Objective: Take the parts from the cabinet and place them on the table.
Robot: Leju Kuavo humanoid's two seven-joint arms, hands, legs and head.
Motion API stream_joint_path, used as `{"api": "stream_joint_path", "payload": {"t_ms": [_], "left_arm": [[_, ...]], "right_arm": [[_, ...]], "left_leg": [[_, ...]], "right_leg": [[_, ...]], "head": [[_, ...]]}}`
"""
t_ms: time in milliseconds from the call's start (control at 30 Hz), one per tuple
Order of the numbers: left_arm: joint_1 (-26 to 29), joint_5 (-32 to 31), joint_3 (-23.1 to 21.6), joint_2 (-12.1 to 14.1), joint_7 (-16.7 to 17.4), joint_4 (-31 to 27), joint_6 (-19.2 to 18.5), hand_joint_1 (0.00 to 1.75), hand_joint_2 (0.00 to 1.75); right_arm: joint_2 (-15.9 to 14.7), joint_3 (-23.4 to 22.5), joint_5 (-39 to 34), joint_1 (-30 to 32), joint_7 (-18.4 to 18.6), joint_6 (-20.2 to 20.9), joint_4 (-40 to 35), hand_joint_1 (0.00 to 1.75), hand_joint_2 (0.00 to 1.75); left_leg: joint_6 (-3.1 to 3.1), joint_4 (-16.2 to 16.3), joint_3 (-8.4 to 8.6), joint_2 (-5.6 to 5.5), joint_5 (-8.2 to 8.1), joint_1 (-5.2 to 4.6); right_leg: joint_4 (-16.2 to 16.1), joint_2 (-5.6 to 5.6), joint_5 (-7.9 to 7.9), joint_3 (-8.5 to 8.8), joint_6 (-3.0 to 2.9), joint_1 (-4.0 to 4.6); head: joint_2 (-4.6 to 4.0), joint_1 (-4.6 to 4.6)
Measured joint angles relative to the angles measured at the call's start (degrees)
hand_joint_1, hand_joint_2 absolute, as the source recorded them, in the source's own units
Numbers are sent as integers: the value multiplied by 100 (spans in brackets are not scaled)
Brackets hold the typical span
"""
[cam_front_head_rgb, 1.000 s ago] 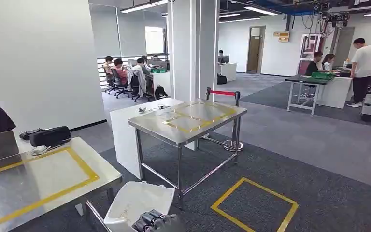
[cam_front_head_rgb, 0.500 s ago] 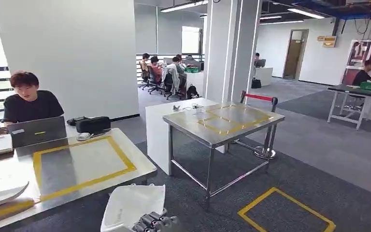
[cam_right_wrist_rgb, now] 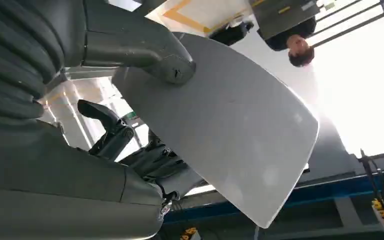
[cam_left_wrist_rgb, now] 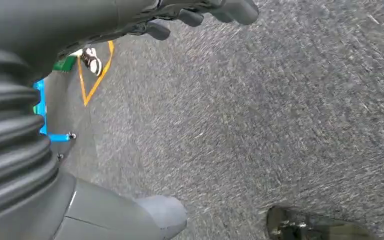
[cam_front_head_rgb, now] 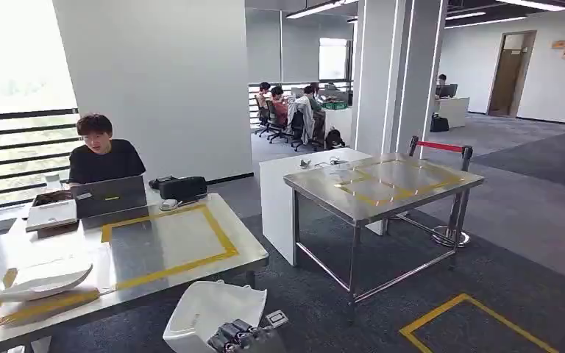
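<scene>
My right hand holds a white curved panel low at the front of the head view. The right wrist view shows the thumb pressed on one face of this panel and the dark fingers under it. A second white curved part lies on the near steel table, beside a yellow tape rectangle. My left hand hangs over grey carpet with its fingers apart and nothing in it.
A person sits behind a laptop at the table's far side, next to a black case. A second steel table stands to the right, with a white block behind it. Yellow floor tape marks the carpet.
The camera has turned left, so the whole scene slid right; the part on the near table and the seated person came into view. The right hand keeps the panel.
</scene>
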Motion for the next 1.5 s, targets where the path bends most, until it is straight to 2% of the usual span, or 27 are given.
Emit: {"api": "stream_joint_path", "payload": {"t_ms": [33,67,100,133,167,200,233,267,333,367,400,433,467,500,533,567,600,633,700,733,767,800,833,933,1033,1167,1500], "left_arm": [[2,-2,0,2,7,0,0,0,175],[14,-2,0,7,13,0,0,0,175],[26,-2,0,13,13,0,0,0,175],[29,-4,0,18,13,0,2,0,175],[25,-4,0,24,13,0,6,0,175],[14,-7,0,31,15,0,7,0,175],[-6,-7,0,33,33,0,9,0,175],[-12,-9,0,35,39,-2,17,0,175],[0,-7,0,46,50,-2,33,0,175],[-1,-7,0,46,57,-2,53,0,175],[-1,-7,0,42,66,0,68,0,175],[-14,-7,0,44,77,-2,77,0,175],[-33,-7,0,50,87,-4,90,0,175],[-39,-7,0,50,96,-4,107,0,175],[-36,-4,0,52,98,-4,120,0,175],[-30,-2,0,57,98,-4,125,0,175],[-23,2,0,59,101,-4,135,0,175],[-19,4,0,57,103,-4,142,0,175],[-19,13,0,57,105,-4,171,0,175],[-20,15,0,55,107,-4,179,0,175],[-20,33,0,55,118,-4,190,0,175],[-18,46,0,68,138,-9,205,0,175],[-15,46,0,81,151,-9,214,0,175],[-21,63,0,66,168,-9,232,0,175],[-20,66,0,70,166,-11,258,0,175],[-14,105,0,70,182,-11,258,0,175],[-14,118,15,63,566,-11,376,0,175]], "right_arm": [[-4,0,0,19,0,-4,0,175,175],[-13,0,0,28,0,-7,2,175,175],[-20,0,0,27,0,-9,2,175,175],[-20,0,-2,26,-2,-13,2,175,175],[-20,0,-2,23,-11,-20,2,175,175],[-20,0,-2,18,-17,-31,2,175,175],[-22,-4,-11,16,-15,-48,2,175,175],[-24,-4,-22,18,-28,-68,2,175,175],[-24,-4,-68,15,-57,-107,2,175,175],[-24,-7,-81,9,-92,-131,2,175,175],[-22,-7,-114,4,-125,-140,7,175,175],[-22,-7,-142,-9,-144,-157,11,175,175],[-28,-7,-168,-11,-153,-166,22,175,175],[-31,-7,-181,-8,-153,-168,48,175,175],[-31,-7,-184,-7,-155,-170,74,175,175],[-31,-7,-188,-5,-155,-175,94,175,175],[-31,-7,-199,-6,-151,-183,116,175,175],[-28,-7,-195,-5,-129,-199,131,175,175],[9,-39,-173,-6,-81,-234,149,175,175],[30,-68,-160,-3,-85,-251,153,175,175],[55,-85,-138,2,-100,-264,153,175,175],[76,-96,-120,20,-123,-278,155,175,175],[87,-109,-109,35,-151,-288,162,175,175],[138,-149,-83,38,-203,-308,175,175,175],[168,-175,-79,36,-216,-308,190,175,175],[223,-206,-79,33,-234,-308,225,175,175],[304,-271,-81,15,-313,-304,260,175,175]], "left_leg": [[-10,367,-153,1,-131,-1],[-15,493,-187,3,-120,-1],[-14,305,-69,15,25,-1],[-11,-127,181,46,255,-1],[-7,-667,480,134,484,-2],[13,-1170,731,405,566,-16],[109,-1203,772,462,532,-63],[162,-1196,737,371,551,-63],[211,-1186,694,275,559,-70],[256,-1213,700,216,587,-51],[292,-1229,703,169,612,-21],[320,-1229,687,122,628,-7],[334,-1229,666,68,638,3],[345,-1226,646,2,647,2],[344,-1218,625,-69,656,1],[339,-1207,611,-116,660,1],[337,-1197,608,-155,661,2],[336,-1190,612,-204,661,3],[311,-1183,625,-290,667,4],[267,-1180,608,-309,671,-19],[219,-1177,589,-331,681,-21],[208,-1158,574,-324,656,-37],[291,-1177,577,-312,655,-25],[217,-1236,599,-297,704,-18],[165,-1280,610,-298,738,-17],[144,-1291,609,-299,751,-14],[131,-1273,596,-299,752,-15]], "right_leg": [[2,-64,0,-7,-1,9],[5,-135,-3,-8,-3,15],[11,-198,-5,-8,-3,16],[21,-255,-11,-5,4,15],[41,-318,-27,-1,19,13],[78,-364,-52,1,51,30],[105,-413,-73,-18,84,76],[107,-433,-64,-24,102,80],[94,-529,-54,-12,130,79],[109,-582,-77,-8,165,74],[192,-352,-145,-25,225,31],[418,-97,-319,-130,257,20],[859,32,-571,-332,290,5],[1380,62,-806,-573,310,-9],[1813,63,-954,-787,317,-19],[1989,63,-954,-879,315,-21],[1878,65,-822,-829,304,-22],[1509,72,-581,-649,284,-23],[401,139,-61,-105,219,-22],[168,213,-131,-8,205,-5],[140,198,-87,-31,206,3],[103,196,-70,-41,230,-16],[113,195,-69,-44,248,-9],[115,199,-47,-60,193,6],[118,199,-40,-71,170,6],[125,198,-37,-80,151,11],[124,197,-32,-78,151,8]], "head": [[0,0],[0,0],[0,0],[0,0],[0,-2],[0,-2],[0,-4],[0,7],[0,11],[0,7],[0,11],[0,15],[0,26],[0,28],[0,31],[0,33],[0,33],[0,35],[0,35],[0,31],[0,35],[0,24],[0,22],[0,18],[0,18],[0,18],[0,18]]}}
